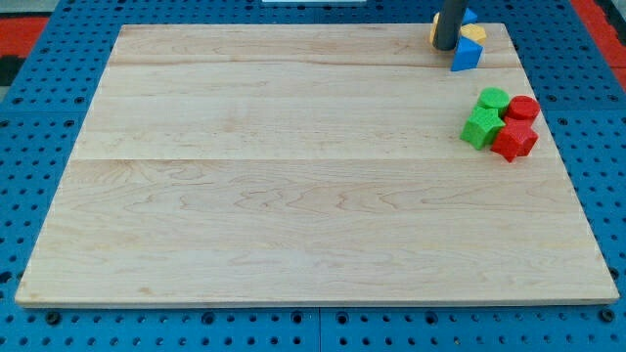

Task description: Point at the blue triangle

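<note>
Pale wooden counter (293,176), bare at view's left. Top right: my tip (446,47), no jaws on rig, touching small blue triangle block (466,55), w/ yellow block (473,33) behind. Looks light, rigid, slides easily; nudge a flat face. Green/red blocks (499,122) below.

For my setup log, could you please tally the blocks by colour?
Blue: 2, triangle and a piece partly hidden behind my tip
Yellow: 2
Green: 2
Red: 2
Total: 8
</note>
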Available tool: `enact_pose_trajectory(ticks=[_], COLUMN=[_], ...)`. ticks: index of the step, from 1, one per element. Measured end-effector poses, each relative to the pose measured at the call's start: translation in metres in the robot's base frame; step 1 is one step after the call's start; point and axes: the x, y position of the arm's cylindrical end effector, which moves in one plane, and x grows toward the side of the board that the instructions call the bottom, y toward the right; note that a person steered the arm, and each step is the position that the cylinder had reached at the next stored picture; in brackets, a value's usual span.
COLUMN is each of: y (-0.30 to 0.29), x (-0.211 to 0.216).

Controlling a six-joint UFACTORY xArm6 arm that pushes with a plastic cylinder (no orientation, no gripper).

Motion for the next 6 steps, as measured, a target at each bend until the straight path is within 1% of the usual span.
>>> enact_pose_trajectory(ticks=[1, 2, 3, 4, 6], y=[-0.02, -0.055, -0.063, -0.054, -0.027], x=[0.003, 0.008, 0.021, 0.038, 0.052])
